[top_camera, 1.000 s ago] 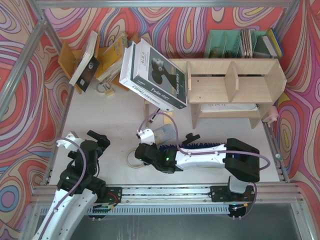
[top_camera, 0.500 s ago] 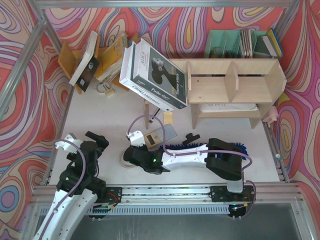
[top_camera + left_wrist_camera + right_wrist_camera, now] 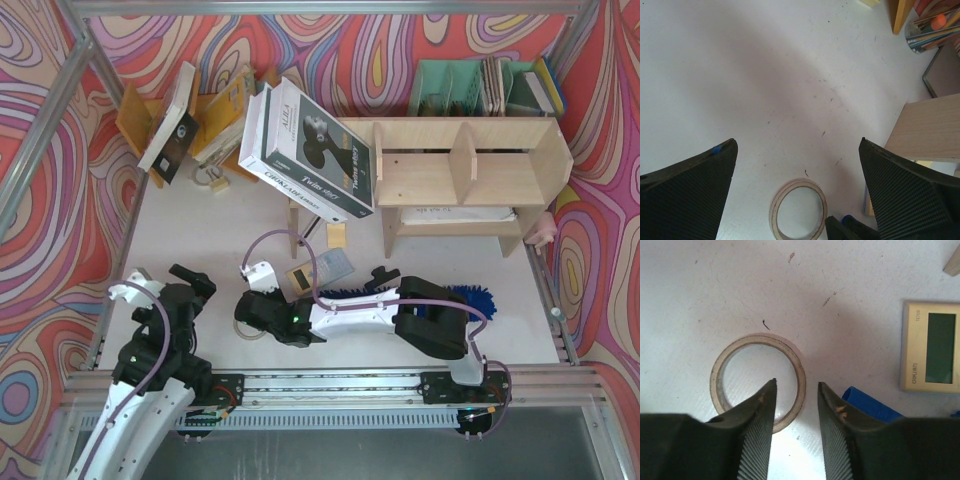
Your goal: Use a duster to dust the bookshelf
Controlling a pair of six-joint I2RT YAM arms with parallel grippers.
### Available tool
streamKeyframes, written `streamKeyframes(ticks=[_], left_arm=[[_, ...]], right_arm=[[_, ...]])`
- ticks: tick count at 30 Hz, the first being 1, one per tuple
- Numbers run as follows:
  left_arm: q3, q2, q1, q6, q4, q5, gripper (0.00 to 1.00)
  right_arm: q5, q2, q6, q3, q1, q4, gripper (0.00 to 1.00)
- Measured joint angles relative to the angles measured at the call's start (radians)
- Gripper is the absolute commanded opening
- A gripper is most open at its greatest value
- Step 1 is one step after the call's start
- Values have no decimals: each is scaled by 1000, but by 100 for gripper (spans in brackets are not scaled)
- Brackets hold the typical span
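Observation:
The plywood bookshelf (image 3: 470, 175) stands at the back right of the table. The blue duster (image 3: 470, 298) lies flat on the table in front of it, mostly hidden under my right arm. Its blue handle end (image 3: 870, 402) rests just right of my right gripper (image 3: 797, 383). That gripper is open with a narrow gap and nothing between its fingers, hovering over the rim of a tape ring (image 3: 758, 382). In the top view the right gripper (image 3: 250, 312) reaches far left. My left gripper (image 3: 195, 282) is wide open and empty near the front left, also facing the tape ring (image 3: 798, 210).
Two big books, grey and white, lean against the shelf's left end. A beige calculator (image 3: 930, 347) lies beside the handle. The green organizer (image 3: 480, 88) stands behind the shelf, and an orange-brown book stand (image 3: 135, 115) with books sits at the back left.
My right arm has swung left and lower over the table. Its jaws, shut before, have parted, and the duster handle lies beside them. The left arm has barely moved.

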Motion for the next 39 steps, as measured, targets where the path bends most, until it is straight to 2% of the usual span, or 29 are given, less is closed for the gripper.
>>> streamKeyframes(ticks=[7,11,15,21,25,29,31,34,39], left_arm=[[34,28,0,5,19,5,98],[24,52,0,55,118,79,99],[-4,134,0,92,222,192,98],[-30,225,0,118,351,322,98],[-29,304,0,136,436,410,98],[-9,407,-11,159,471,476,98],[18,449,-32,173,471,492,98],[55,483,-61,184,478,503,98],[57,486,-73,185,490,507,98]], right_arm=[[18,-21,-5,-24,0,-5,49],[62,-131,22,-123,4,-21,49],[132,-281,121,-183,6,-105,48],[219,-408,424,-193,6,-343,48],[232,-401,713,-193,6,-602,47],[222,-367,985,-174,5,-845,55],[208,-345,1105,-156,6,-941,56],[185,-344,1242,-159,5,-1028,56],[147,-408,1360,-246,-5,-1030,59]])
